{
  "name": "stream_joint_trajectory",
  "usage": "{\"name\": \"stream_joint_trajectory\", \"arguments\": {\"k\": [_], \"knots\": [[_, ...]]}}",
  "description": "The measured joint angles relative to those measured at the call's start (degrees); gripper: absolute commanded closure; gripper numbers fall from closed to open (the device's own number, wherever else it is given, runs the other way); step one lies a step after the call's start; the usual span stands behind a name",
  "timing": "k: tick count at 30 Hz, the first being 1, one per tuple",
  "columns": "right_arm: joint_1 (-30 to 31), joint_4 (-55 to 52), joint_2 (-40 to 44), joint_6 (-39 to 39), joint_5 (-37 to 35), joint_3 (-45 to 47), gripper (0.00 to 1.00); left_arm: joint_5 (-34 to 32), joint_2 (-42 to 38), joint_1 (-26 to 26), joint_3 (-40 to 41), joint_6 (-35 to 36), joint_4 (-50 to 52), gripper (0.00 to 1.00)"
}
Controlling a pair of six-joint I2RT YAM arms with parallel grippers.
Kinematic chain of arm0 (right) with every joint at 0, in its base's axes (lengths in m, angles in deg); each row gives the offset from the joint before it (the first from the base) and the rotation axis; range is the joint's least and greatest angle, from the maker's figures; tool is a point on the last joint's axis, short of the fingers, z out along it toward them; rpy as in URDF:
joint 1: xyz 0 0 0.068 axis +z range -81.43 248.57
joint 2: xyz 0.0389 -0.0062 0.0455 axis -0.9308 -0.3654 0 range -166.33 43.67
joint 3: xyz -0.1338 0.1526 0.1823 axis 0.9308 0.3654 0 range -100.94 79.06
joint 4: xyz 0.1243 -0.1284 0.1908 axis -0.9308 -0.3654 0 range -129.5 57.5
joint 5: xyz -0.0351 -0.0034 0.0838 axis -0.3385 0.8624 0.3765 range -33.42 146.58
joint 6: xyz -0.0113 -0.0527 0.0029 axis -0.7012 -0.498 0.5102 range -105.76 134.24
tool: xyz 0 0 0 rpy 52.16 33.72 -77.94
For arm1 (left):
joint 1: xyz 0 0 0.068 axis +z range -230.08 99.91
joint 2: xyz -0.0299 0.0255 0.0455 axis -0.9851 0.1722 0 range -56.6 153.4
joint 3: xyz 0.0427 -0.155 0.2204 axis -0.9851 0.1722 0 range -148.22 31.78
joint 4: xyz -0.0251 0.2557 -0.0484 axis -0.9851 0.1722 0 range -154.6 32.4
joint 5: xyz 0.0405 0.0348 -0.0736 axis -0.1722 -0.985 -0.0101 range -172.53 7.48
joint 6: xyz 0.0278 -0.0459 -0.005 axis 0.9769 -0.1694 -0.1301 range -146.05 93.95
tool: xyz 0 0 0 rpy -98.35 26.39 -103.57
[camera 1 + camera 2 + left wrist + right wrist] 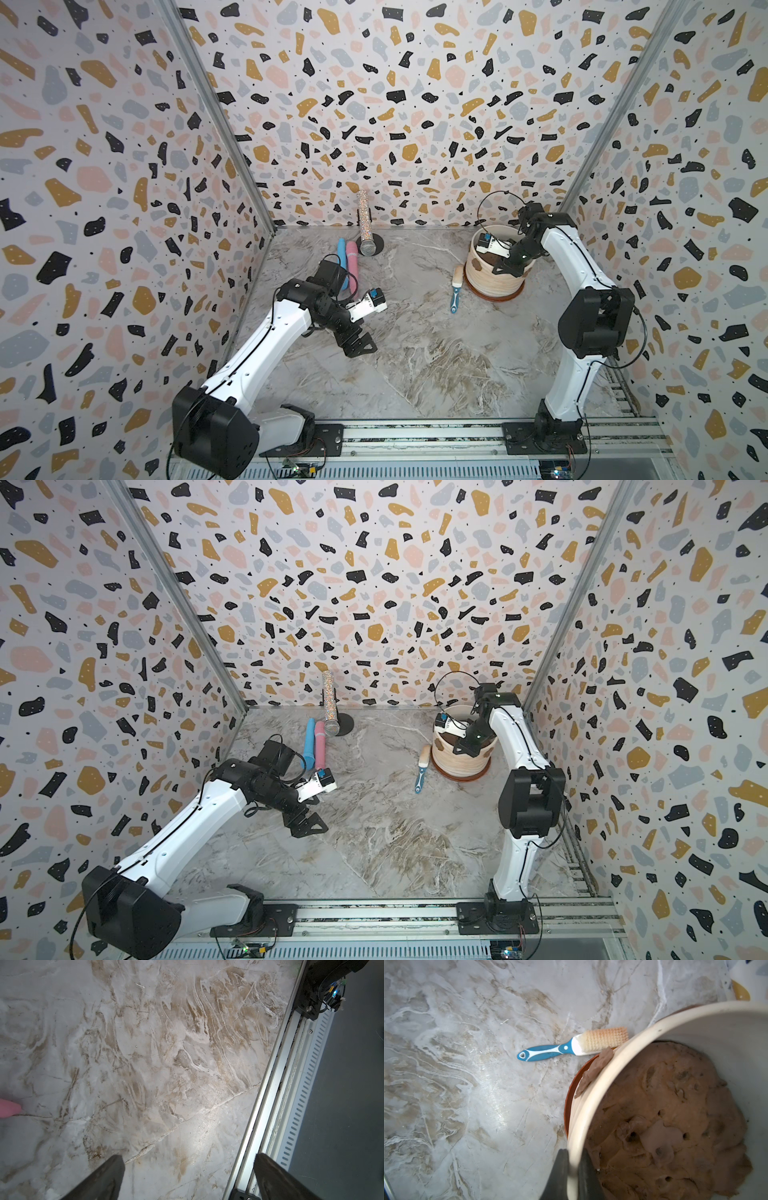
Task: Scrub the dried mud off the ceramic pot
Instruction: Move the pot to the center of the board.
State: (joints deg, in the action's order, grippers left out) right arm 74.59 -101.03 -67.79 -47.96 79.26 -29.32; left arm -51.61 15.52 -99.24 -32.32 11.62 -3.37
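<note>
Right gripper (572, 1154) clamped pot (654, 1031) rim near far right corner of table (415, 374); left gripper (189, 1156) gaped empty; bracing step, judged; next, left must fetch brush (564, 1048).

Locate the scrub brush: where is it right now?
In both top views the scrub brush lies flat on the marble table, close beside the ceramic pot on the side toward the table's middle, bristles nearest the pot.

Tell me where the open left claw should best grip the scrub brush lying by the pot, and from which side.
Probably the blue-and-white handle, mid-length, from straight above, jaws across its narrow width. The scrub brush lies flat on the table, its bristle head close to the ceramic pot, while the handle points away with room around it.
</note>
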Motion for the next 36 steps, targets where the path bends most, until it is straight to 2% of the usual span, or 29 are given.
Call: {"name": "stream_joint_trajectory", "arguments": {"k": [5,12,26,28,29,30,31,32,36], "knots": [[5.38,-0.87,0.09,-3.5,0.7,0.11,1.0,0.24,-0.48,2.08,-0.02,0.72,0.7,0.0],[13.94,-1.62,-0.04,-8.72,3.1,0.11,1.0,1.64,-4.0,9.18,-0.5,2.93,4.04,0.0],[27.12,-1.57,-1.27,-12.68,6.75,-0.59,1.0,4.81,-7.39,19.32,-2.32,6.8,12.31,0.0],[28.02,-1.49,-1.51,-13.07,7.5,-0.74,0.92,5.18,-7.74,20.06,-2.32,6.95,12.94,0.0],[28.35,-1.46,-1.55,-13.18,7.76,-0.74,0.82,5.27,-7.87,20.28,-2.32,6.99,13.25,0.0],[28.57,-1.49,-1.55,-12.98,7.78,-0.74,0.56,5.29,-8.02,20.46,-2.32,7.04,13.51,0.0],[28.74,-1.38,-1.55,-13.49,8.41,-0.74,0.15,5.31,-8.17,20.59,-2.29,7.15,13.73,0.0],[28.96,-1.01,-1.53,-13.51,9.25,-0.81,0.02,5.35,-8.26,20.65,-2.29,7.17,13.81,0.0],[29.4,-0.22,-0.48,-13.05,12.35,-0.85,0.0,5.73,-8.41,20.72,-2.14,6.99,13.62,0.0]]}}
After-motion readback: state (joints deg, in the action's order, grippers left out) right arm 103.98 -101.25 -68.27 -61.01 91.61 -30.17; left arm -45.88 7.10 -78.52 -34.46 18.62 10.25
